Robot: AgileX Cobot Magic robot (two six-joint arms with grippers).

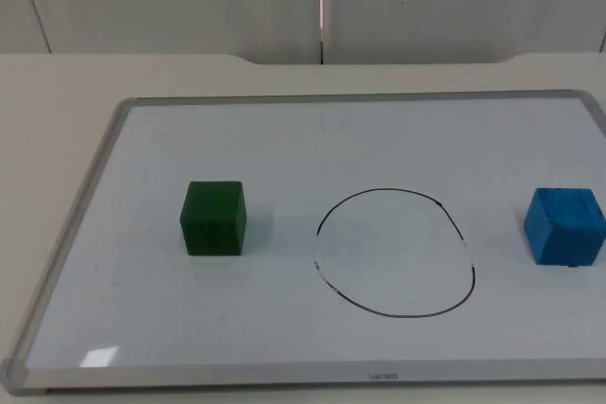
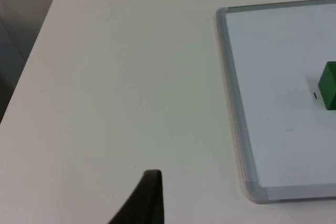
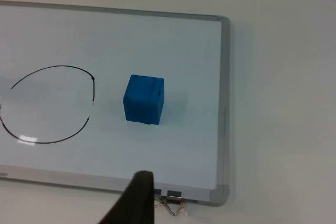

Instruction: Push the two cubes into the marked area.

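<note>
While both cubes sit outside drawn ring (image 1: pixel 395 253), neither tool's opening can be told.

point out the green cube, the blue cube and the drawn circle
green cube (image 1: pixel 214 219), top view, on its front face
blue cube (image 3: pixel 143 99), right wrist view, on its front face
drawn circle (image 1: pixel 379 191), top view, on the far arc of the line

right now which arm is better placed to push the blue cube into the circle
Right, probably. The right tool's fingertip looks straight onto the blue cube beside the drawn circle; the left wrist view faces bare table and the green cube.
</note>
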